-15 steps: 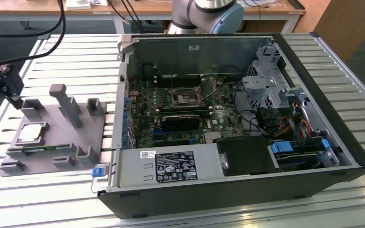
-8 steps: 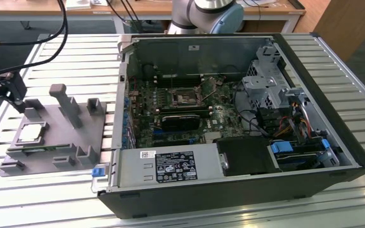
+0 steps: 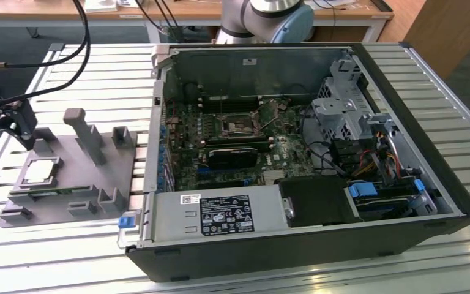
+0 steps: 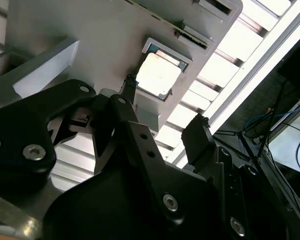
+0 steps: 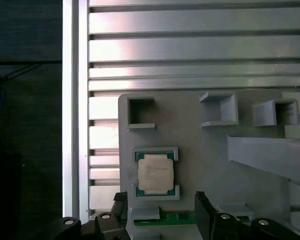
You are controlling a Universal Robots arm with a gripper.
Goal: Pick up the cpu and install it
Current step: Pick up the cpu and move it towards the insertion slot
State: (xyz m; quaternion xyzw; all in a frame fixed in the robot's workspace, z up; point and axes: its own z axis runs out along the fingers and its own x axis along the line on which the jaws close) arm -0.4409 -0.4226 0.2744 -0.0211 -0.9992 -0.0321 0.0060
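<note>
Step in hand: the black two-fingered gripper (image 5: 160,196) is hovering above the grey moulded fixture tray (image 3: 71,180). I judge that it is lining up for the pick, since nothing is being lifted.

Fingers: the black fingers (image 4: 130,86) are standing spread apart and empty. In both wrist views they are not touching the chip.

Where the cpu is lying: the small flat square cpu (image 5: 155,173), with a shiny silver-grey metal lid and thin teal-green rim, is sitting in a shallow pocket of the tray, held by low grey brackets on two opposite sides. The tray is resting on the slatted aluminium table (image 3: 47,257) at the exterior view's left, close beside the open black computer case (image 3: 300,257).

Neighbour: a long narrow green memory stick (image 5: 177,217) is lying just beside the pocket, on the side nearer the fingertips.

Doing it well: the fingers probably need centring over the chip and squaring to its edges, so that both pads meet the two bracket-free sides together. A level, slow descent seems wise. The likely risks are a tilted grip jamming the chip against a bracket and a fingertip catching the memory stick.

Facing: the cpu is lying flat with its lid upward and its edges parallel to the pocket's and the tray's edges.

Long axis: the chip is so close to square that it is showing no clear long axis.
</note>
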